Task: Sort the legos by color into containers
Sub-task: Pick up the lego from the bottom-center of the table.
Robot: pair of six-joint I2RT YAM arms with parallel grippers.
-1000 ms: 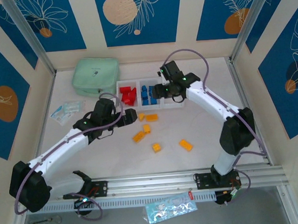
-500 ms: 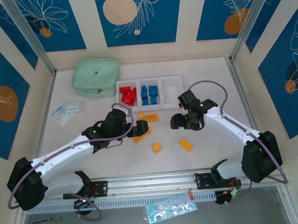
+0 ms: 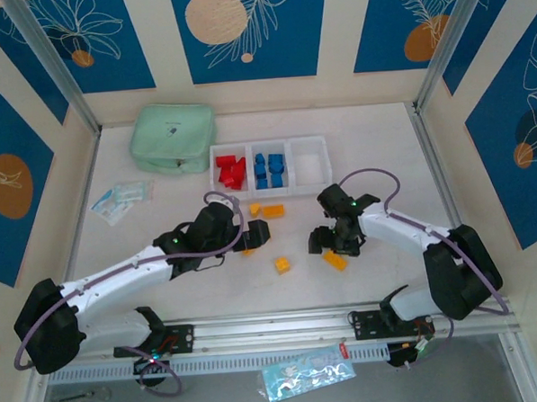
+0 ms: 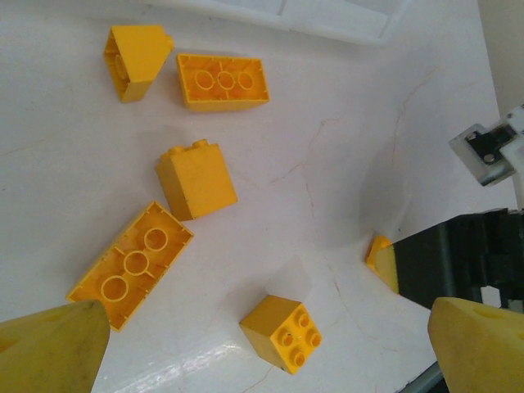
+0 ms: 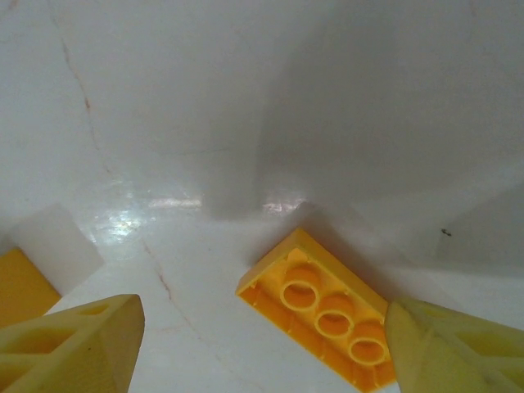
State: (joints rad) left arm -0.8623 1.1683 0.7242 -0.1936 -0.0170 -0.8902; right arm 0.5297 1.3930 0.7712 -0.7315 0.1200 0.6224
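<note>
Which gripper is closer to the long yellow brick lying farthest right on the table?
Right. The right gripper hangs open just above the long yellow brick, straddling it. The left gripper hovers well to its left, above other yellow bricks.

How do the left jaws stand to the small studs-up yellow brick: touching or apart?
Apart. In the left wrist view, bare table shows between the studs-up brick and each finger of the left gripper, whose jaws stand wide open.

White table (image 3: 373, 141): mint-green pouch (image 3: 172, 138) at back, joined containers (image 3: 308, 167) just beside it, loose yellow legos (image 3: 282, 265) mid-table, clear packets (image 3: 120, 200), possibly wipes, left.
</note>
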